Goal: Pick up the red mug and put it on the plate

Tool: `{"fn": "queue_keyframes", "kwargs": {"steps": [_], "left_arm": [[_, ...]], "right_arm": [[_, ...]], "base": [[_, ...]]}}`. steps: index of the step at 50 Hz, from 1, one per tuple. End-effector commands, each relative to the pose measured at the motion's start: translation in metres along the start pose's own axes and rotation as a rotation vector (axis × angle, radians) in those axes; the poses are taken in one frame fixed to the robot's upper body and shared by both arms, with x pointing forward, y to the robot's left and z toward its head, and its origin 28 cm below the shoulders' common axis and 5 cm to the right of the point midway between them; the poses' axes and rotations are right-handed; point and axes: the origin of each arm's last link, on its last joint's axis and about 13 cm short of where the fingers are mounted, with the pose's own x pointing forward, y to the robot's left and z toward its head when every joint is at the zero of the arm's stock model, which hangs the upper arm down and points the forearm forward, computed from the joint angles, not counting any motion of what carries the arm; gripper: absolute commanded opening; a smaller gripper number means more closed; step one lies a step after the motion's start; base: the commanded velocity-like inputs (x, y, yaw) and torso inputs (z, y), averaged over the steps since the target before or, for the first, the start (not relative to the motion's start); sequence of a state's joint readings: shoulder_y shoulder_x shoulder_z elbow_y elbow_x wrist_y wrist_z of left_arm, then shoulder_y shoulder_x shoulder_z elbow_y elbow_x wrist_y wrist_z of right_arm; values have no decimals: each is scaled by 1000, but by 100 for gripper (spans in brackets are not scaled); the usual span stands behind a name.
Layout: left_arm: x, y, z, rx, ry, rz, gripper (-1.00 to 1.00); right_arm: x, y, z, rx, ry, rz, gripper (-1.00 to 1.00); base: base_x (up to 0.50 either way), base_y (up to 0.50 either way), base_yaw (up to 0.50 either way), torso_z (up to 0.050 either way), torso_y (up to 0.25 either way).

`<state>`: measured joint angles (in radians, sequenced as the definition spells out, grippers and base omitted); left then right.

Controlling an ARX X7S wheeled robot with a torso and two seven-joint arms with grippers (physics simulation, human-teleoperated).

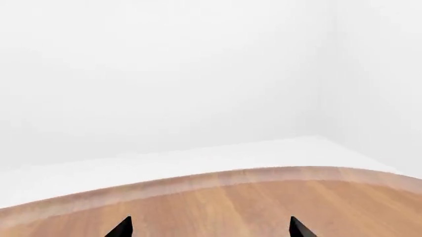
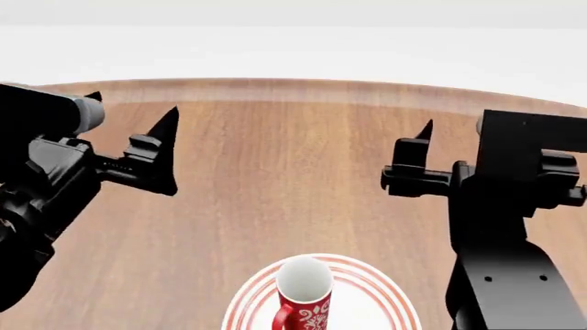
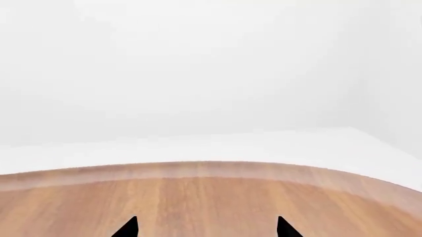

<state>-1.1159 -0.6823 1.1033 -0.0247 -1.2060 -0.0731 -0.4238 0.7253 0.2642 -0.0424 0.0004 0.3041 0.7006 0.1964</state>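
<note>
The small red mug with a white floral pattern and white interior (image 2: 304, 295) stands upright on the round white plate with concentric red rings (image 2: 372, 289), at the near edge of the head view, its red handle turned toward the near left. Judged from this arrangement, the placement is complete and the step in hand is retreat and hold. To do it well, keep both arms high and well apart from the mug, make no sweep across the plate, and avoid any descent that could clip the rim or the handle and tip the mug. The plate rests on the round light-brown wooden desk (image 2: 275, 172), whose far part is bare wood. The left pincer (image 2: 137, 141) hovers above the desk at the left, well apart from the mug; the right pincer (image 2: 424, 159) hovers at the right, likewise well apart. Both stand wide with nothing between the tips. The head view alone shows the mug, the plate and the arm bodies. The left wrist view shows only the two dark tips of the left pincer (image 1: 209, 228) spread apart, the desk's curved far edge (image 1: 218, 180) and blank white surroundings; the right wrist view shows the same for the right pincer (image 3: 206, 228), confirming its gap holds nothing, which the head view shows less plainly.
</note>
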Motion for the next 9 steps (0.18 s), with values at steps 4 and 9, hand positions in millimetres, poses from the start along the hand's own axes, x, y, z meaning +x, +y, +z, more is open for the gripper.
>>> {"fn": "queue_keyframes", "kwargs": {"steps": [4, 9], "left_arm": [[-1, -12, 6, 53, -173, 219, 100], [-3, -14, 7, 50, -196, 230, 100]], "right_arm": [[-24, 10, 18, -48, -190, 59, 100], [-29, 11, 21, -62, -254, 68, 100]], "base": [[0, 0, 0, 0, 0], [0, 0, 0, 0, 0]]}}
